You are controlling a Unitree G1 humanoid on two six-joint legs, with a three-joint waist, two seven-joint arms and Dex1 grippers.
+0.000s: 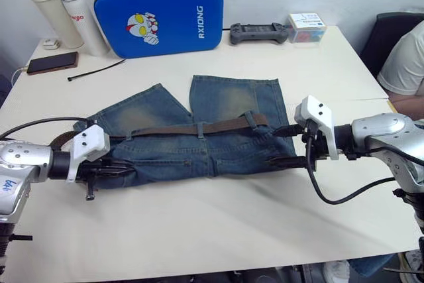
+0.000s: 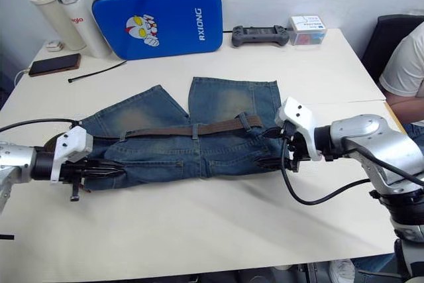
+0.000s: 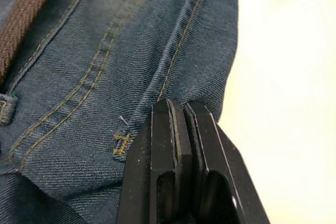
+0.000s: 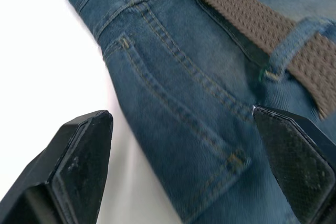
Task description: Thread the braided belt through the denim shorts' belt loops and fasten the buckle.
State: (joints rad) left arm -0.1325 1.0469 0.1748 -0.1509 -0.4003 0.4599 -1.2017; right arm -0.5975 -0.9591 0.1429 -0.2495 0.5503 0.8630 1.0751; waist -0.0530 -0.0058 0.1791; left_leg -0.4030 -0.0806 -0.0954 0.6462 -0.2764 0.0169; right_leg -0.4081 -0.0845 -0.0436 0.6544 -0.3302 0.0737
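You see the denim shorts flat on the table, braided belt lying through their belt loops. Your left tool pinches denim; your right tool is spread.

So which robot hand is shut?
The left gripper: its black fingers press together at the denim shorts. The right gripper has its fingers wide apart.

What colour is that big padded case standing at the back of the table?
Bright blue with a black edge, seen best in the left eye view: the case.
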